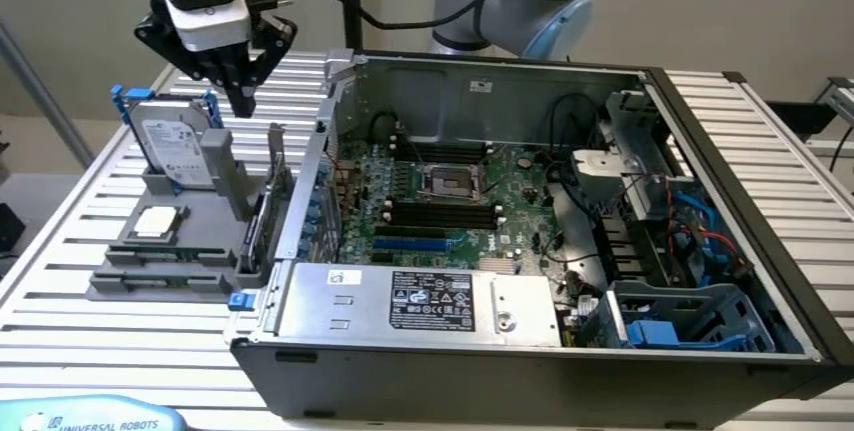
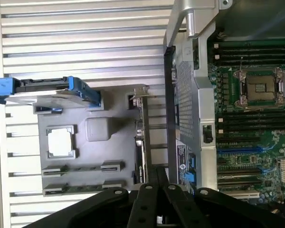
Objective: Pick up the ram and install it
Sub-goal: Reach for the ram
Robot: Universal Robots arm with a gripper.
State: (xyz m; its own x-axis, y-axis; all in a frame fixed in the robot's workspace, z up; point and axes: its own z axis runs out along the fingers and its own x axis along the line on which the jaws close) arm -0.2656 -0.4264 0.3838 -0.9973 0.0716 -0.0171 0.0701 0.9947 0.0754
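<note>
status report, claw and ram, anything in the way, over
Claw shut, empty, above the grey holder. Ram lying in the holder's slot, untouched. Hard drive upright close beside the claw.

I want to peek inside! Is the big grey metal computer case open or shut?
Open: the grey metal computer case lacks a side panel; its green motherboard shows.

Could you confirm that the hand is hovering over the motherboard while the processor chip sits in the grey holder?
No: the exterior view shows the hand hovering over the grey holder itself, where the processor chip sits.
</note>
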